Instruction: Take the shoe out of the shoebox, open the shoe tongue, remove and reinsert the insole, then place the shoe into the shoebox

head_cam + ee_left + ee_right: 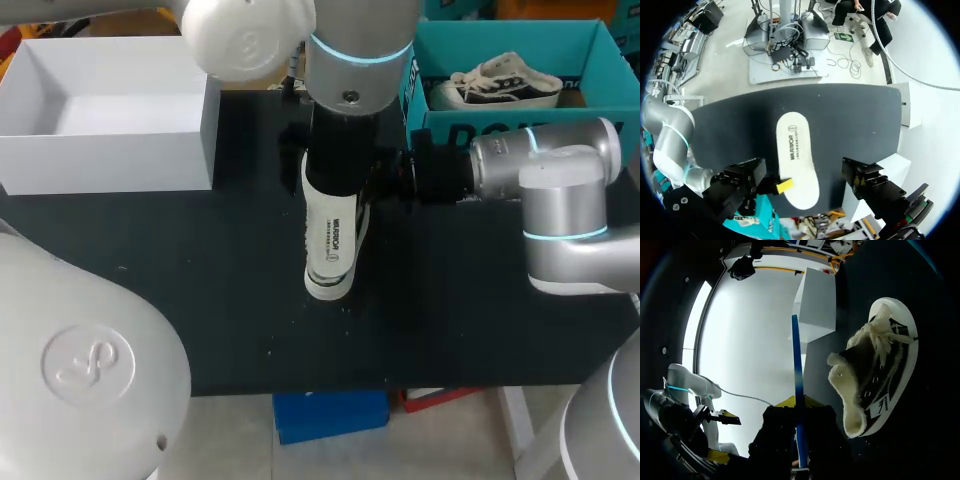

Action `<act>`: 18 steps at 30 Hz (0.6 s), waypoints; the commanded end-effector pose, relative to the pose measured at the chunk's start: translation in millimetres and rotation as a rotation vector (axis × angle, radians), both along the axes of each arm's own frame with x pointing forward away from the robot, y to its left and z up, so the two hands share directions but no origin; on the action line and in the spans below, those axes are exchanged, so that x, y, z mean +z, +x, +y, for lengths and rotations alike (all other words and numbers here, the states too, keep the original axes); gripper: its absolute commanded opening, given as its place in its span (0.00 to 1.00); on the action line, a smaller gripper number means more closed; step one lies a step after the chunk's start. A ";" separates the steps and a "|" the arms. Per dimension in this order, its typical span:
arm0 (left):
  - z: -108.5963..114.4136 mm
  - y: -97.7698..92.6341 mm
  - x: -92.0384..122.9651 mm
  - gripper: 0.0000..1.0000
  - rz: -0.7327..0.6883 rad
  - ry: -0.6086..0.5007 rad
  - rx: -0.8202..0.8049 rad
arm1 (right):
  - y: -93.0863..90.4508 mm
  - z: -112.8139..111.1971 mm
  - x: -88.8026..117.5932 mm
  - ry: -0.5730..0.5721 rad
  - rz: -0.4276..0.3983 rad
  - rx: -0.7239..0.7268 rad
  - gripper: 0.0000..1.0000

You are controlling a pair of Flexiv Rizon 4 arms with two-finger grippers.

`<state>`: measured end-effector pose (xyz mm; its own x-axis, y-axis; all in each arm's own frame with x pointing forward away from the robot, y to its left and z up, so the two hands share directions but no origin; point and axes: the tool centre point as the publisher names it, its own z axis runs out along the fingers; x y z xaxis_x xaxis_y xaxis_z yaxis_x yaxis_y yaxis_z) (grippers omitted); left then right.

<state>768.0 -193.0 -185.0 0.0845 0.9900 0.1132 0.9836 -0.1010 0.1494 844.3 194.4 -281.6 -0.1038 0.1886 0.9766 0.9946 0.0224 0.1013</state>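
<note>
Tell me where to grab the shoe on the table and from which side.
Take the shoe by its heel collar, from above, one finger inside the opening, one outside. It stands on its sole with the lined mouth gaping upward, so that rim is likely a thin wall to pinch.

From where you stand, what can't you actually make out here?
Shoe: in the head view my left arm and the insole cover nearly all of it.
Insole: its far end hides under that arm too.
Thin blue strip: edge-on in the right wrist view, so I cannot tell what it is.
</note>
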 end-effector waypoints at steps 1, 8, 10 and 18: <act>-2.5 -0.4 -0.5 1.00 -0.013 0.080 0.025 | 0.4 0.7 -0.2 -0.001 0.001 0.000 0.00; -0.2 0.0 2.2 1.00 -0.029 0.017 0.038 | 0.4 0.7 -0.2 -0.001 0.001 0.000 0.00; 0.1 0.7 2.2 1.00 -0.029 0.013 0.037 | 0.4 0.7 -0.2 -0.001 0.001 0.000 0.00; -2.2 14.6 2.9 1.00 -0.029 0.003 0.035 | 0.4 0.7 -0.2 -0.001 0.001 0.000 0.00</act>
